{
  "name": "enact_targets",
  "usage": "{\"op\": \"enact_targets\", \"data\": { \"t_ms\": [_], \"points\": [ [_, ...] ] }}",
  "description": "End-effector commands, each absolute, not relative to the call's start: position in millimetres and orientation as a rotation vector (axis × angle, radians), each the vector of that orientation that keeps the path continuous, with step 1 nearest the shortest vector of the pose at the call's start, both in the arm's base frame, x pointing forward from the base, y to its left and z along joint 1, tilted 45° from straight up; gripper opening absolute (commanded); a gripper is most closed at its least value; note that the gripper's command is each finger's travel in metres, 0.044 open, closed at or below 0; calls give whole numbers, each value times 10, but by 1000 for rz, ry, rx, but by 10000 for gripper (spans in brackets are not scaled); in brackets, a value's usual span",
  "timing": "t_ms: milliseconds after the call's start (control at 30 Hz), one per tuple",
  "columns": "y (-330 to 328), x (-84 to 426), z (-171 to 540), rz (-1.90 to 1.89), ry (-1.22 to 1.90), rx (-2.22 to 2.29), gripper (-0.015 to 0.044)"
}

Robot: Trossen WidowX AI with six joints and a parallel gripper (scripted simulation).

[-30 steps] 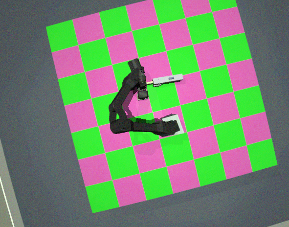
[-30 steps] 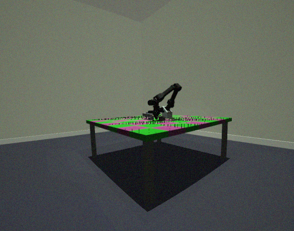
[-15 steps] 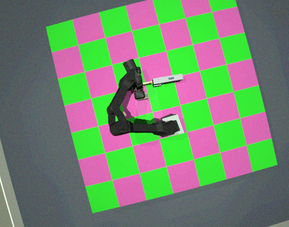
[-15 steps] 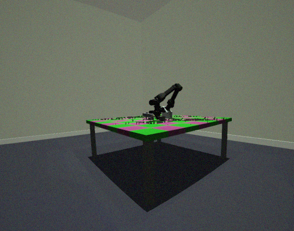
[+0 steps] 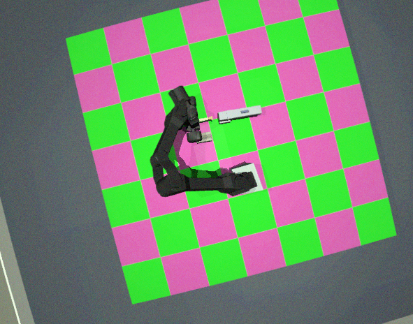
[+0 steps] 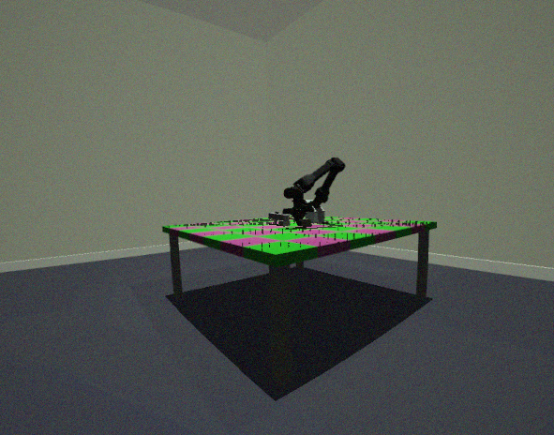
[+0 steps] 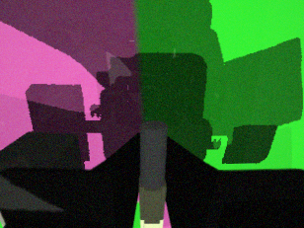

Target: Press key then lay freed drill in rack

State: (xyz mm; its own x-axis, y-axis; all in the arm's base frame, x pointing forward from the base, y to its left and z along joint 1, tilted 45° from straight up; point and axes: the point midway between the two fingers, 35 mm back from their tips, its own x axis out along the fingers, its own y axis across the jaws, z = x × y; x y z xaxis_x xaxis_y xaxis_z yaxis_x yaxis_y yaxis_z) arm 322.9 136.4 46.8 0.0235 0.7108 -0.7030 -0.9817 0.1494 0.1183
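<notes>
My gripper (image 5: pixel 197 119) (image 7: pixel 150 138) is shut on the drill (image 5: pixel 207 119) (image 7: pixel 153 157), a thin rod with a grey shank and a pale tip. In the top view the drill lies level, pointing at the left end of the grey holder block (image 5: pixel 235 114), with a small gap between its tip and the block. The key (image 5: pixel 244 111) is a small bluish button on top of the block. The rack (image 5: pixel 205 137) is a small light-grey piece just below the gripper in the top view, partly under the arm. In the wrist view only shadows fall on the table below the drill.
The arm's base stands on a white plate (image 5: pixel 256 176) near the middle of the checkered table (image 5: pixel 305 209) (image 6: pixel 277 250). The arm's elbow (image 5: pixel 165 185) reaches out to the left of the base. In the side view the arm (image 6: pixel 315 187) is small and far away.
</notes>
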Motion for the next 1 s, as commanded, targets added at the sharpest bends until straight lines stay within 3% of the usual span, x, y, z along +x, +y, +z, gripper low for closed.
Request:
{"op": "enact_targets", "data": {
  "t_ms": [0,967],
  "points": [
    [1363,3254,511,1375,727,-471,0],
    [1290,3196,602,1375,728,-471,0]
  ]
}}
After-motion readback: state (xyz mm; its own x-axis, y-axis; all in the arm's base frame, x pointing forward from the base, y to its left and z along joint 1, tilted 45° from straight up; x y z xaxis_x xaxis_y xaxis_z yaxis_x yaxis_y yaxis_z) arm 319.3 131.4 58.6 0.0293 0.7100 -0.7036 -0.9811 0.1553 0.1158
